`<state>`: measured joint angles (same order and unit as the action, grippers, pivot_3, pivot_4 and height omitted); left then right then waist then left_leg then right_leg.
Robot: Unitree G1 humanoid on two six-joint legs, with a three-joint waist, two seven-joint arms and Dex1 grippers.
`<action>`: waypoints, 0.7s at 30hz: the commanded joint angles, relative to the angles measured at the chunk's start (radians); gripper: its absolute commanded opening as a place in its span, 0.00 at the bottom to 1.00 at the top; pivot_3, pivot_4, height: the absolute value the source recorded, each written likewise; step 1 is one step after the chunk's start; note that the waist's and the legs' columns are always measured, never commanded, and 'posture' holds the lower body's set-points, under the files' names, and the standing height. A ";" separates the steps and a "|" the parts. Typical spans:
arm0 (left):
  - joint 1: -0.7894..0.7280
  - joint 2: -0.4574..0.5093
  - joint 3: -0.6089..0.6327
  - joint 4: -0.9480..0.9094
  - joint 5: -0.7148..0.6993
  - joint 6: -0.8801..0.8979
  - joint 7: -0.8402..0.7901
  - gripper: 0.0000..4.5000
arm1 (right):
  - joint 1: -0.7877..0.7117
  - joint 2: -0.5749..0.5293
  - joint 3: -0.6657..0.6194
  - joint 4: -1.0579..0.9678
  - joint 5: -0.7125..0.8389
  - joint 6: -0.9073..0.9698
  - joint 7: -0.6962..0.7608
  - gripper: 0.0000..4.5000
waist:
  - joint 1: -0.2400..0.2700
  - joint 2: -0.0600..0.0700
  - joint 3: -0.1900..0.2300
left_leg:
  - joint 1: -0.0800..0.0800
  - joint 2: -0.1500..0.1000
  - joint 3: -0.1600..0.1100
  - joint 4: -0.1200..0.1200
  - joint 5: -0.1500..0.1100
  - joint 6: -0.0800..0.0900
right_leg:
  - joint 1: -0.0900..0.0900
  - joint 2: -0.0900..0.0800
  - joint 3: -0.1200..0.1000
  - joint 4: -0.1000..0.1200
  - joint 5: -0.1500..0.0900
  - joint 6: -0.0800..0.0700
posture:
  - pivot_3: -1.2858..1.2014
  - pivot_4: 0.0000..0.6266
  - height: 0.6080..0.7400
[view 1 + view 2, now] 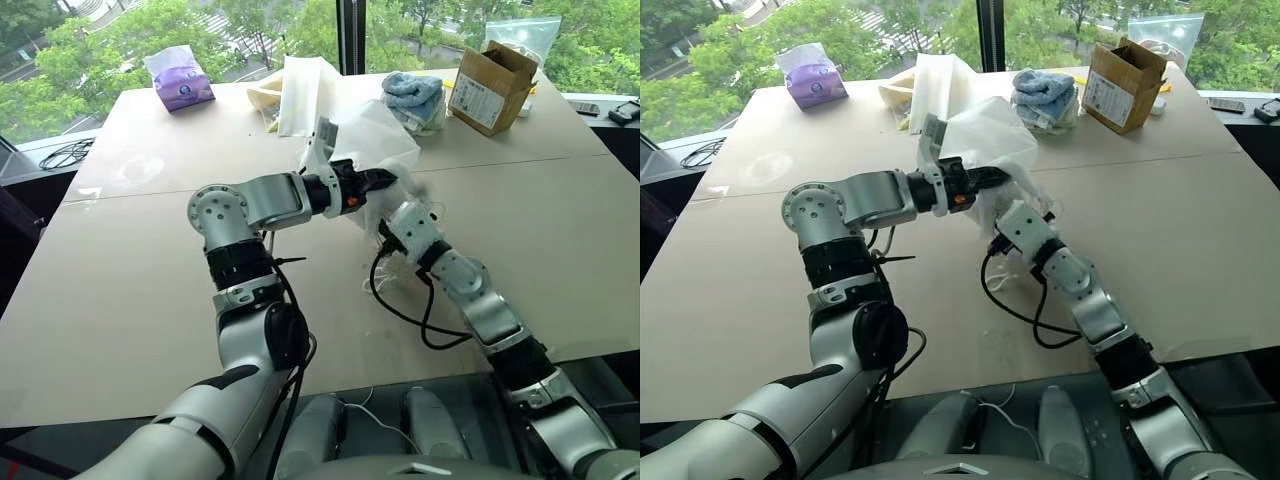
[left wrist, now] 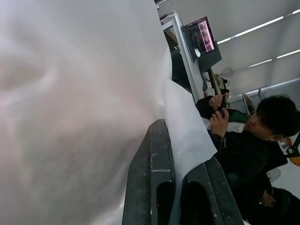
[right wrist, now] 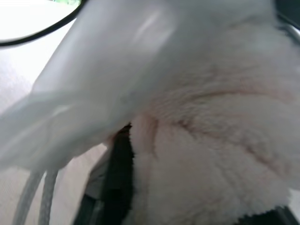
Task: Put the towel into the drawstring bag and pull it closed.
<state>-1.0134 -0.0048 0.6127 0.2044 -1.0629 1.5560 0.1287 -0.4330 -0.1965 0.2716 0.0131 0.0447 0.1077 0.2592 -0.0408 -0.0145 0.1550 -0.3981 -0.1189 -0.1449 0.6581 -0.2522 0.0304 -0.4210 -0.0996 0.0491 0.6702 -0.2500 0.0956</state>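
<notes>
right tool (image 1: 400, 205): tip buried under the drawstring bag (image 1: 375, 140); finger spread not readable
towel (image 3: 225, 154): close and blurred in the right wrist view, cut by the frame edges, partly under the sheer fabric
bag cords (image 3: 37, 197): run off the picture edge
person (image 2: 248, 140): cut off at the frame edge in the left wrist view
box label (image 1: 477, 102): print too small to read
</notes>
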 commanded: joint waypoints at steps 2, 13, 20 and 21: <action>-0.011 0.008 -0.017 -0.013 -0.006 -0.037 -0.027 0.00 | -0.013 0.038 -0.096 -0.126 0.138 0.166 0.033 0.92 | 0.002 0.000 0.000 | 0.000 0.000 0.000 0.000 0.000 0.000 | 0.000 0.000 0.000 0.000 0.000 0.000 | 0.52 0.24 1.00; -0.031 0.021 -0.037 0.042 0.006 -0.110 -0.035 0.00 | 0.062 -0.133 -0.184 -0.447 0.345 0.573 0.149 0.85 | 0.005 0.000 0.000 | -0.001 0.000 0.000 0.000 0.000 0.000 | 0.000 -0.001 -0.001 0.000 0.000 0.000 | 0.52 0.24 1.00; -0.017 0.002 -0.051 0.033 -0.013 -0.084 -0.038 0.00 | 0.035 -0.053 -0.208 -0.429 0.379 0.619 0.094 0.13 | 0.005 0.000 0.000 | -0.001 0.000 0.000 0.000 0.000 0.000 | 0.000 -0.001 0.000 0.000 0.000 0.000 | 0.52 0.24 1.00; -0.017 0.000 -0.051 0.033 -0.016 -0.080 -0.039 0.00 | 0.024 -0.035 -0.214 -0.420 0.385 0.624 0.084 0.05 | 0.003 0.000 0.000 | 0.000 0.000 0.000 0.000 0.000 0.000 | 0.000 -0.001 0.000 0.000 0.000 0.000 | 0.52 0.24 1.00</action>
<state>-1.0181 0.0039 0.5787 0.2597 -1.0455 1.4620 0.1104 -0.3710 -0.2595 0.0820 -0.3878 0.3990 0.7310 0.3647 -0.0373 -0.0145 0.1551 -0.3986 -0.1191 -0.1448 0.6576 -0.2523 0.0305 -0.4215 -0.1005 0.0490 0.6706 -0.2500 0.0956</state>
